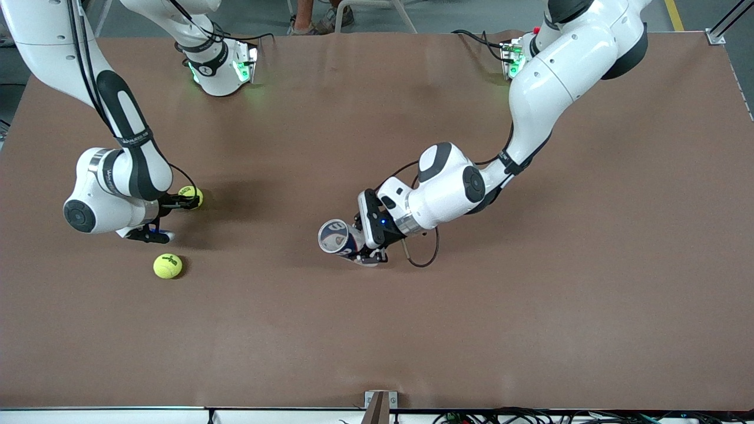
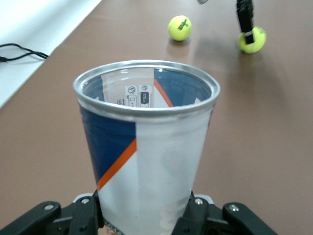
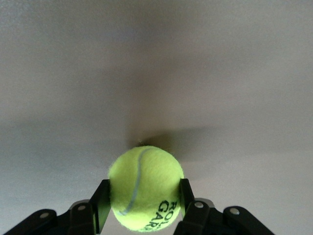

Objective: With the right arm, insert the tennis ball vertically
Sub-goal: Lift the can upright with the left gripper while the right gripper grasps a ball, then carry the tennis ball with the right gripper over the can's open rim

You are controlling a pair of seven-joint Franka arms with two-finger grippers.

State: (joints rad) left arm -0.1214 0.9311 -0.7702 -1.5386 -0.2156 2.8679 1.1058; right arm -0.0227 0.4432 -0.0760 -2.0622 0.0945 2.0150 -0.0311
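Loose ball [image 1: 168,265]: lies on the table [image 1: 530,330] nearest the front camera, at the right arm's end, touched by nothing.
Right arm: bends down low over the table, wrist turned sideways near the loose ball.
Right gripper [image 3: 144,196]: fingers [image 3: 101,200] pinch a second tennis ball [image 1: 191,194] from both sides; this held ball sits at the table surface.
Left arm: reaches from its base to the middle of the table, elbow high, wrist tilted.
Left gripper [image 2: 146,218]: clamped on a can [image 1: 337,237] near its base, the can's open mouth tilted toward the right arm's end.
In between: bare tabletop separates can and balls, well apart.
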